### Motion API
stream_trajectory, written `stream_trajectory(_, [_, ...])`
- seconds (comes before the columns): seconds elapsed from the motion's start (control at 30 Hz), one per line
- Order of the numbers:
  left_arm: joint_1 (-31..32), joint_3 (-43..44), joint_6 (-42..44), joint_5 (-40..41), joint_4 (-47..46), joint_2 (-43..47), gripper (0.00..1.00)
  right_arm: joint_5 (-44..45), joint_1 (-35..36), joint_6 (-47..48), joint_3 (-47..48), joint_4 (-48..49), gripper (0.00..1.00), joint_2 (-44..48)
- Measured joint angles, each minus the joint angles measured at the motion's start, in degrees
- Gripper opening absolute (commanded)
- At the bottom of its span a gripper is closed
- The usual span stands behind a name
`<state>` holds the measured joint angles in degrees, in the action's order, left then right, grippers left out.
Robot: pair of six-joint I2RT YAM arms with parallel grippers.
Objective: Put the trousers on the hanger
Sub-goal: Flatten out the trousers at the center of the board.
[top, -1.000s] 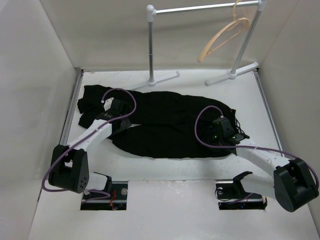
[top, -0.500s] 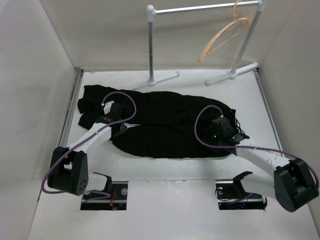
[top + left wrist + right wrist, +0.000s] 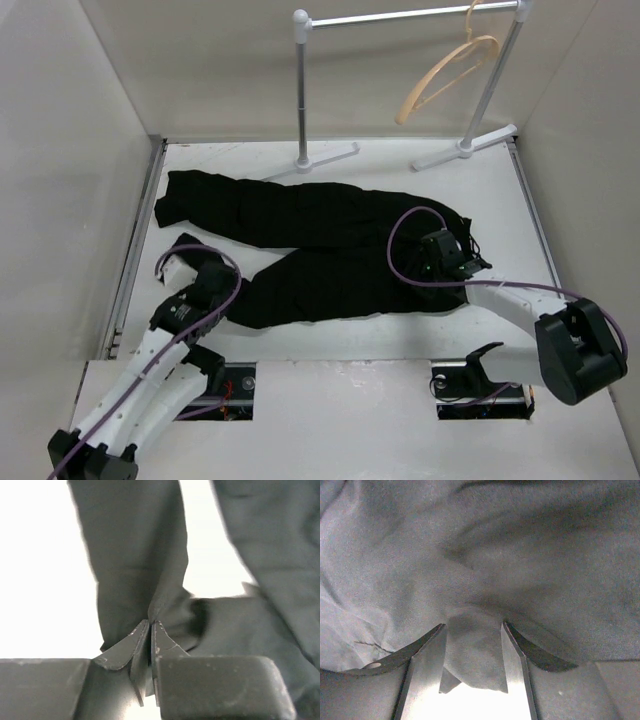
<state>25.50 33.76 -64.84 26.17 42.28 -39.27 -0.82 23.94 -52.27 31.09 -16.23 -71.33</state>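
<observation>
Trousers [image 3: 330, 225] lay spread on the table [image 3: 400, 165], well apart from the hanger [image 3: 445, 75] hooked on the rail [image 3: 400, 17]. Left gripper [image 3: 150, 627] was pinched tight on the near leg's end. Right gripper [image 3: 472, 645] was part open around a bunched waist fold.

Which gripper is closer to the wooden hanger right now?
Right. The right gripper is part open at the trousers' right end, nearly below the hanger; the left gripper pinches a leg at near left.

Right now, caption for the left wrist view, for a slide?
Left gripper shut, pinching a fold of the plain black soft-fabric trousers over the white table.
</observation>
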Motion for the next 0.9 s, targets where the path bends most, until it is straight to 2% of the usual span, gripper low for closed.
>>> stream_trajectory(0.17, [-4.8,-7.1,-11.5,-1.6,11.3,7.7,0.45,-0.1,-0.1,0.0,0.7,1.4,0.55,-1.6])
stream_trajectory(0.3, [-6.9,-5.9,-12.4,-0.2,13.6,9.5,0.59,-0.7,-0.3,0.0,0.8,3.0,0.55,-2.3])
stream_trajectory(0.47, [-5.3,2.4,-8.6,7.9,12.7,3.8,0.64,-1.0,-0.3,0.0,0.9,3.8,0.53,-2.7])
stream_trajectory(0.5, [-5.6,3.8,-7.8,9.1,11.7,2.3,0.64,-1.1,-0.3,0.0,0.9,3.8,0.51,-2.7])
stream_trajectory(0.57, [-8.0,6.1,-5.6,10.9,8.7,-2.2,0.64,-1.0,-0.3,0.1,0.9,3.7,0.35,-2.8])
stream_trajectory(0.63, [-12.6,7.0,-3.0,10.8,4.5,-7.9,0.62,-1.2,-0.3,0.3,0.9,3.6,0.24,-3.2])
stream_trajectory(0.7, [-18.8,7.0,-0.5,8.5,-0.3,-13.3,0.6,-1.4,-0.3,0.2,0.8,3.3,0.2,-3.4])
stream_trajectory(0.8, [-30.6,5.8,3.7,2.4,-10.1,-20.9,0.59,-1.8,-0.3,0.2,0.8,3.2,0.21,-3.2])
stream_trajectory(0.9, [-39.6,5.7,7.3,-3.9,-18.4,-27.3,0.59,-2.3,-0.1,0.5,0.5,3.2,0.25,-2.6])
